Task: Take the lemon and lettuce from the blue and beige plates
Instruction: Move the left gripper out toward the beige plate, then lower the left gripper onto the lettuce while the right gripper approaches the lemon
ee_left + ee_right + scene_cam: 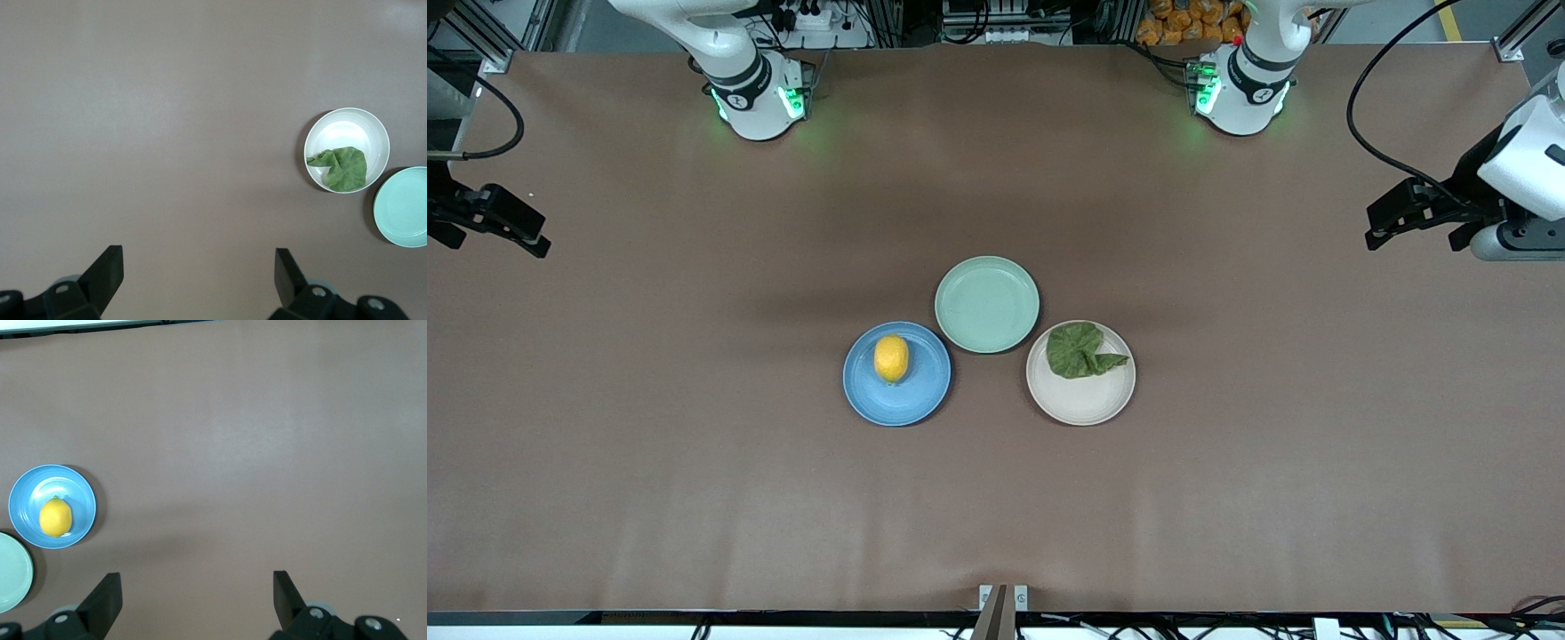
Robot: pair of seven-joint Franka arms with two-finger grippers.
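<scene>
Brown table (pixel 694 462): left gripper (pixel 1383 227) and right gripper (pixel 529 236) fully open, empty; lemon (pixel 891 358) lies lengthwise toward the bases.

Lemon (pixel 891 358) on blue plate (pixel 911 400), lettuce (pixel 1081 350) on beige plate (pixel 1080 400)

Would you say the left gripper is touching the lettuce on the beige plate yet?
Apart. The front view shows the left gripper open at the table's edge, bare table between it and the lettuce on the beige plate.
</scene>
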